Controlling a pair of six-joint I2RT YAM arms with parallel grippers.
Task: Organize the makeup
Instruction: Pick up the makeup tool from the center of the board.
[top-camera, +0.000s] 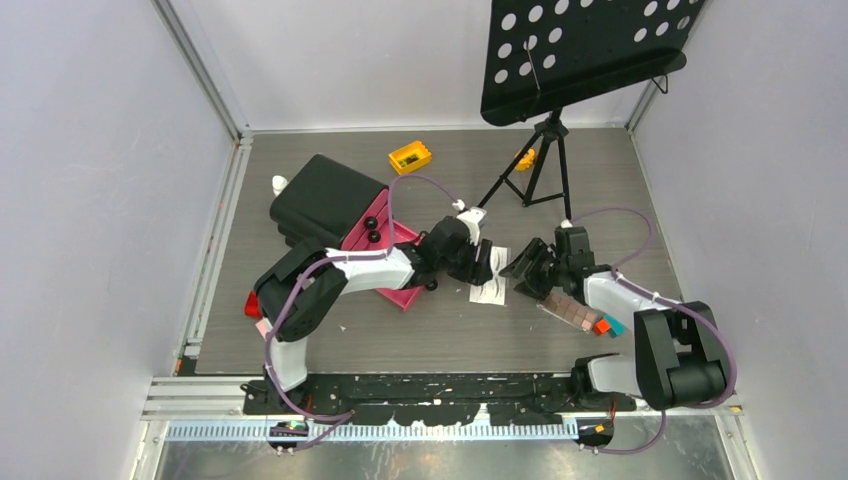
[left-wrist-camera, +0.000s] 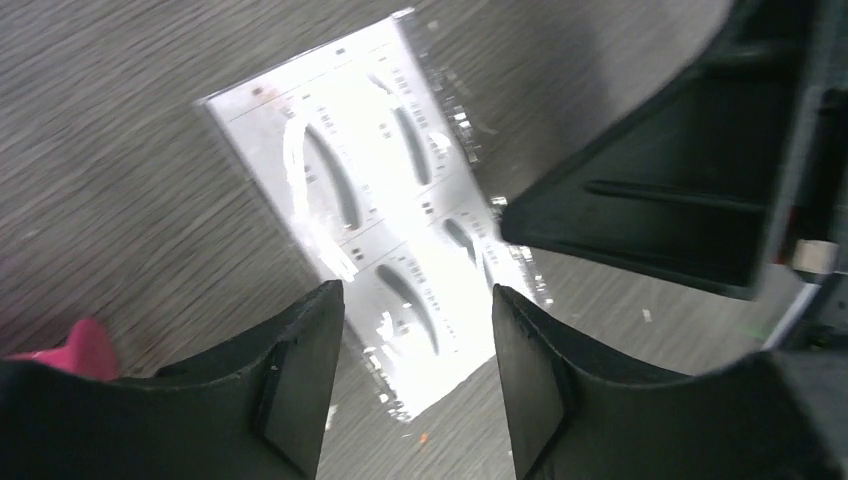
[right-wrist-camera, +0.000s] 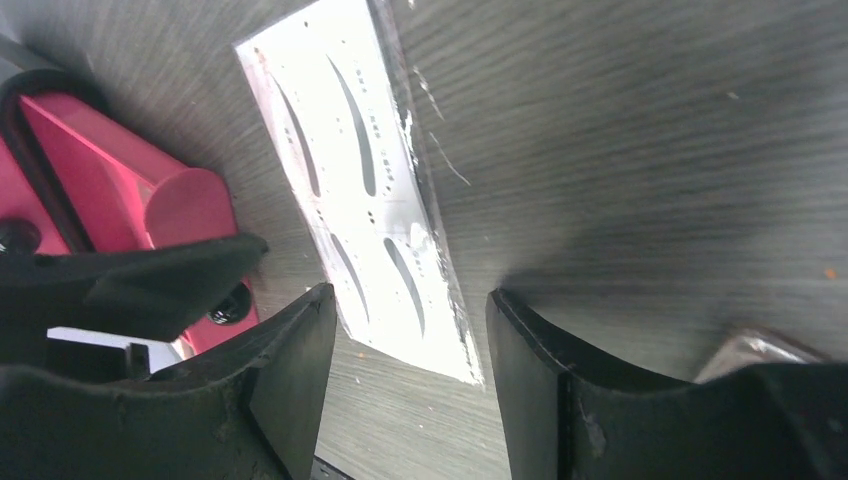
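Near edge: both arm bases are bolted side by side, and both arms reach inward over the grey wood-grain table.

Right side, close to the right arm: a brown palette lies flat at a slant. An orange block and a teal block sit at its near end. At the left edge of the table there is a small red object; I cannot tell what it is.

Mid-table: the white eyebrow card lies flat on the bare table, between the two grippers and just right of the open pink drawer.
- Its long axis runs roughly near to far, tilted slightly.
- The printed brow arcs run along the card's length, in two columns.
- The left wrist view is glare-washed and blurred.

Left gripper: fingers spread apart with nothing between them. It is poised over the card's left side. Contact with the card cannot be judged.

Right gripper: fingers also spread apart and empty, at the card's right edge. The two grippers face each other across the card.

Farther back:
- A black chest stands at the back left, with the pink drawer pulled out toward the card.
- A white bottle stands at the chest's far left corner.
- A yellow box sits behind the pink drawer.
- A black perforated music stand stands on a tripod at the far right.
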